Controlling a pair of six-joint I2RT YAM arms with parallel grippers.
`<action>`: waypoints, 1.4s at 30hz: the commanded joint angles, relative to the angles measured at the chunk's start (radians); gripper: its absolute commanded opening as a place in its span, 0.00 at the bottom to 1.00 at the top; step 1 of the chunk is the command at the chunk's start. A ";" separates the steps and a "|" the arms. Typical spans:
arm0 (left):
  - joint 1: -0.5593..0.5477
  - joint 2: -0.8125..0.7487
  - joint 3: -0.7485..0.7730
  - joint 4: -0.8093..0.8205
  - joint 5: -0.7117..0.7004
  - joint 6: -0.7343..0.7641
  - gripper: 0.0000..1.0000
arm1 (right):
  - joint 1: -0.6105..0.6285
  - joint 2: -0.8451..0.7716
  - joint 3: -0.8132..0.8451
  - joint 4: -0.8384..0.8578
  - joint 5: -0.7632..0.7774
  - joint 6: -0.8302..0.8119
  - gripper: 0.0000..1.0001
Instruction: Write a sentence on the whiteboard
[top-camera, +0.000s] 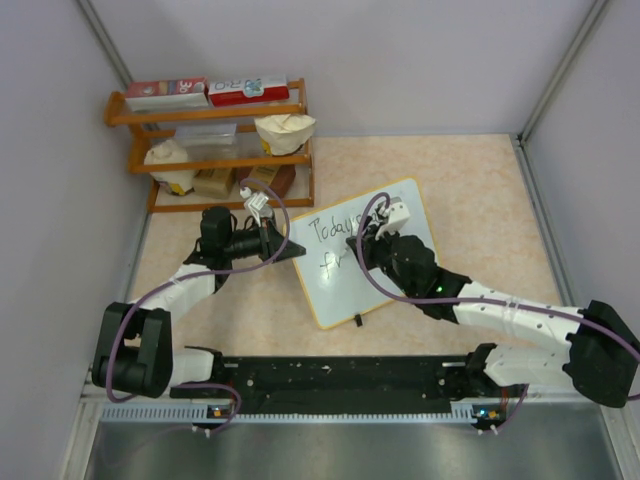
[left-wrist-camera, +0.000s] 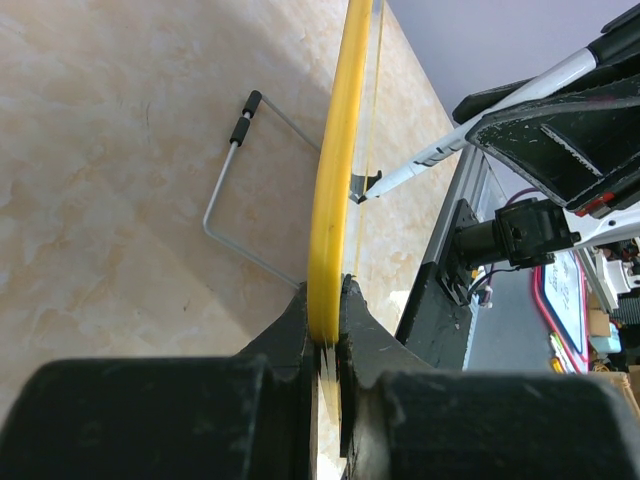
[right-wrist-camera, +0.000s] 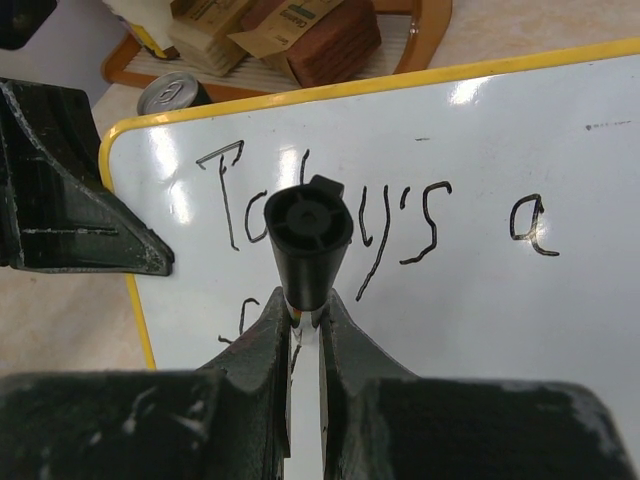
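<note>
The whiteboard (top-camera: 335, 290), white with a yellow frame, stands tilted at mid-table. My left gripper (top-camera: 293, 250) is shut on its left edge; the left wrist view shows the yellow frame (left-wrist-camera: 335, 180) pinched between the fingers of that gripper (left-wrist-camera: 327, 292). My right gripper (top-camera: 361, 246) hovers over the board's middle, shut (right-wrist-camera: 308, 306) on a black-capped marker (right-wrist-camera: 312, 238) whose tip touches the board (right-wrist-camera: 500, 330). The sentence (right-wrist-camera: 420, 215) reads "Today's a", with a few strokes of a second line (top-camera: 327, 262) below it, partly hidden by the gripper.
A wooden shelf (top-camera: 215, 150) with boxes and bags stands at the back left, close to the board's top corner. A can (right-wrist-camera: 170, 92) sits by it. A wire stand (left-wrist-camera: 235, 190) props the board's back. A black rail (top-camera: 330, 375) runs along the near edge.
</note>
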 joint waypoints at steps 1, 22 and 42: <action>-0.010 0.008 -0.024 -0.050 -0.071 0.161 0.00 | -0.016 0.012 0.046 0.016 0.029 -0.019 0.00; -0.009 0.003 -0.024 -0.051 -0.073 0.159 0.00 | -0.022 -0.052 0.002 -0.001 0.012 -0.010 0.00; -0.010 0.005 -0.027 -0.050 -0.074 0.161 0.00 | -0.025 -0.049 -0.035 0.017 -0.016 0.013 0.00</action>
